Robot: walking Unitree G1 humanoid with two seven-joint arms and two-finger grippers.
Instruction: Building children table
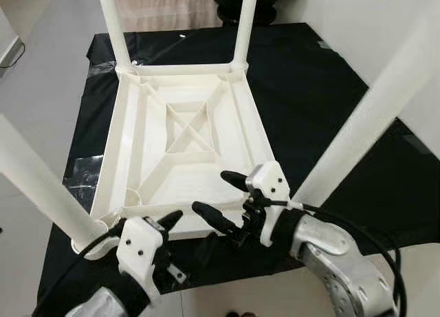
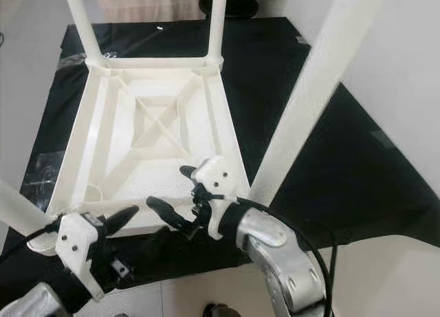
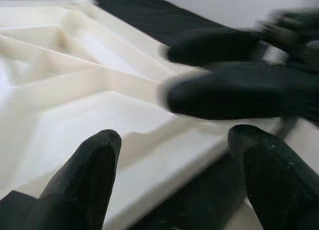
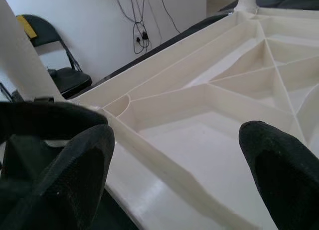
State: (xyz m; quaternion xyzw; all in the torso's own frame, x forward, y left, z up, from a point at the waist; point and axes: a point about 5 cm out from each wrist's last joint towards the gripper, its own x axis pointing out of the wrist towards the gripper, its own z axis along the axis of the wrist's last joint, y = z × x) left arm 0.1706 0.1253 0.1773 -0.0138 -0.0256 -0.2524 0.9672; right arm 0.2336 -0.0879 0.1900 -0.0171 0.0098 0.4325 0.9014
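table (image 1: 185, 135) upside down on black mat (image 1: 323, 97), 4 legs fitted | right gripper (image 1: 220, 197) and left gripper (image 1: 168, 227) both spread, empty, at near edge | we are judging: grip the near rim evenly before flipping

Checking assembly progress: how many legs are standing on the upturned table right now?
4. Far-left leg and far-right leg at the far corners; near-left leg by the left gripper; near-right leg beside the right gripper. None seems hidden.

home room | tiled floor (image 1: 41, 76) | folding chair (image 4: 55, 55) | wall cables (image 4: 142, 25)
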